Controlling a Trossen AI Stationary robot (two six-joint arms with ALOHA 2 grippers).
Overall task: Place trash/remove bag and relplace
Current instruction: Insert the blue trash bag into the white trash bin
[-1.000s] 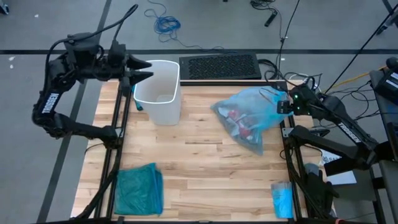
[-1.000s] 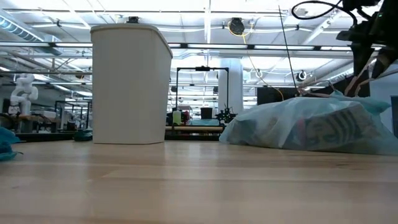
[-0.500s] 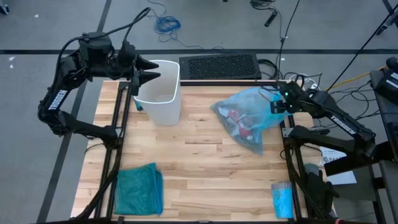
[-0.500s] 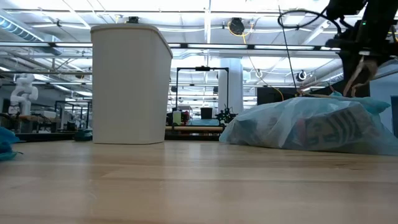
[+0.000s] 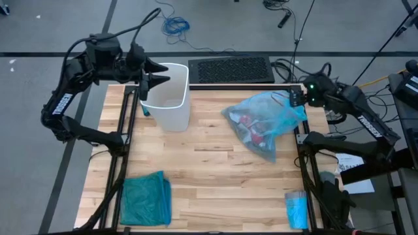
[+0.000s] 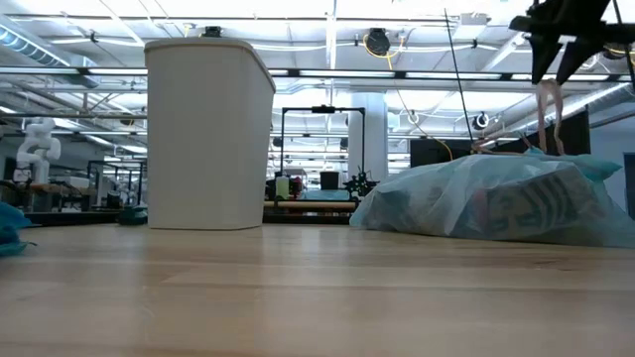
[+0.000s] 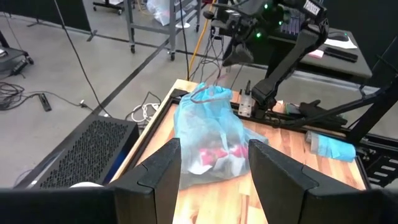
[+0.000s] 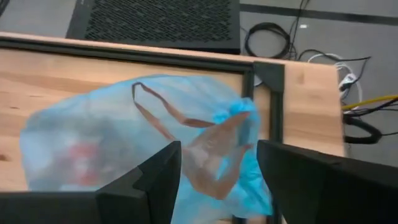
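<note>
The filled pale sky-blue plastic bag (image 5: 264, 124) lies on the wooden table (image 5: 209, 176), right of the white bin (image 5: 167, 98). Right gripper (image 5: 295, 98) hovers above it, fingers spread, empty. Left gripper (image 5: 153, 73), fingers spread, hangs over the bin's rim.

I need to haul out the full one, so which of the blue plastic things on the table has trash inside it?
The pale sky-blue bag near the right gripper; red-and-white trash shows through it.

Bag (image 5: 264, 124) lies right of bin (image 5: 167, 96), trash apparently inside.
</note>
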